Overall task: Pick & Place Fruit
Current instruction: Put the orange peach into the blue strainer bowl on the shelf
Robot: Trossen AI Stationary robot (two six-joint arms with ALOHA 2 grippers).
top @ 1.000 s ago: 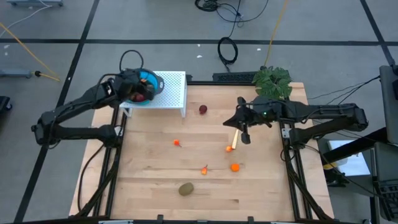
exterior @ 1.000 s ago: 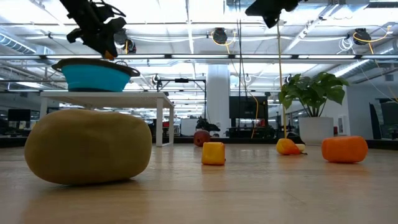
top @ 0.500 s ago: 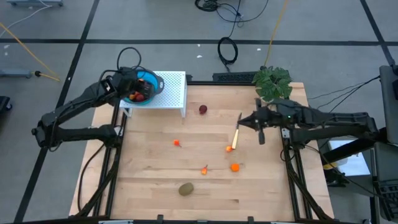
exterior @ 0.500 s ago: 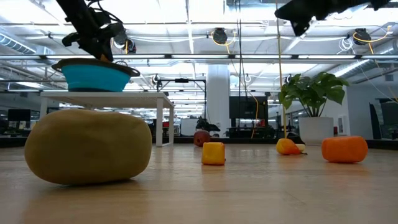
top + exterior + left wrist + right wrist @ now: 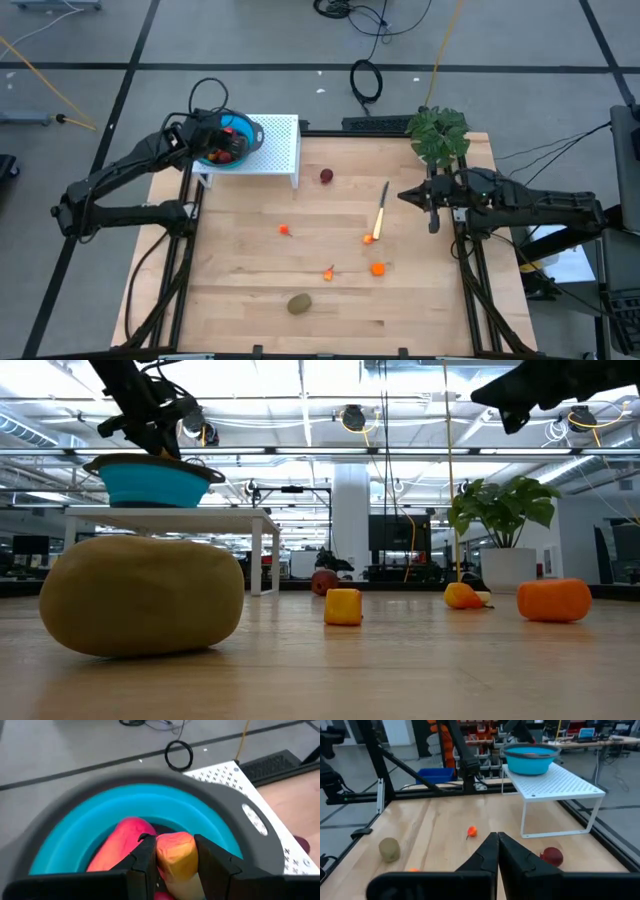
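The table (image 5: 240, 290) is showing pale, matt wood planks with visible grain. The white stand (image 5: 560, 785) is looking like perforated sheet metal, painted matt. On it, the bowl (image 5: 150, 802) is gleaming as smooth teal plastic under a grey matt rim. The red-orange fruit (image 5: 175, 855) inside is looking smooth, softly satin, plastic-like.
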